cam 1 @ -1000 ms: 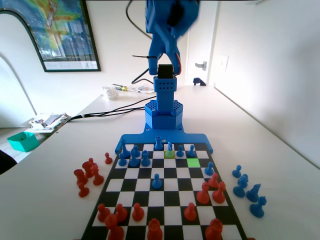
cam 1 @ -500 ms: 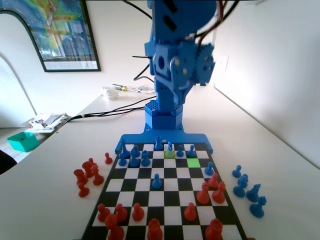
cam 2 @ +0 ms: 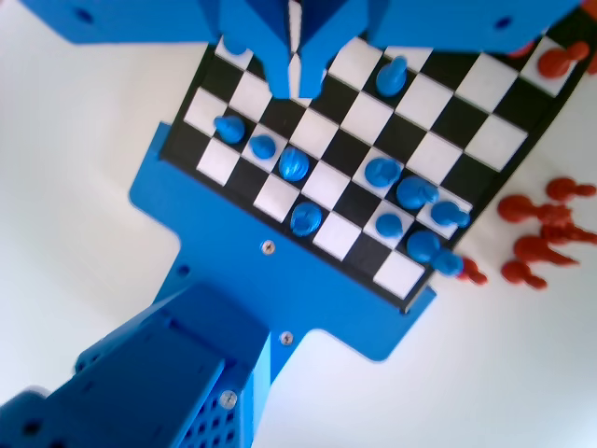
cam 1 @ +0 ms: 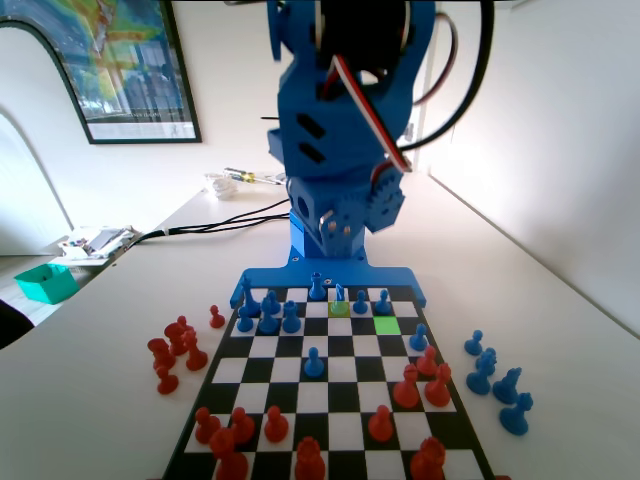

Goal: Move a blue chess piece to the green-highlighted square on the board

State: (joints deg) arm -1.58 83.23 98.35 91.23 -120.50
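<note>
The slender blue chess piece [cam 1: 339, 293] stands on a dull olive square near the board's far end, seen from above in the wrist view [cam 2: 293, 163]. The bright green-highlighted square [cam 1: 386, 325] lies one row nearer and to the right, with nothing on it. In the wrist view my gripper [cam 2: 297, 89] hangs high over the board [cam 2: 438, 103], its jaws slightly open with nothing between them. It hovers a couple of rows beyond the slender piece. In the fixed view the blue arm [cam 1: 340, 150] looms over the board's far end.
Other blue pieces crowd the far rows [cam 1: 268, 318], and one pawn [cam 1: 313, 362] stands mid-board. Red pieces fill the near rows [cam 1: 406, 388]. Captured red pieces [cam 1: 175, 350] lie left of the board and captured blue ones [cam 1: 500, 385] right. A blue frame [cam 2: 280, 289] joins the board.
The arm has swung forward from upright and now leans over the board's far end, much larger in the fixed view. No piece has moved.
</note>
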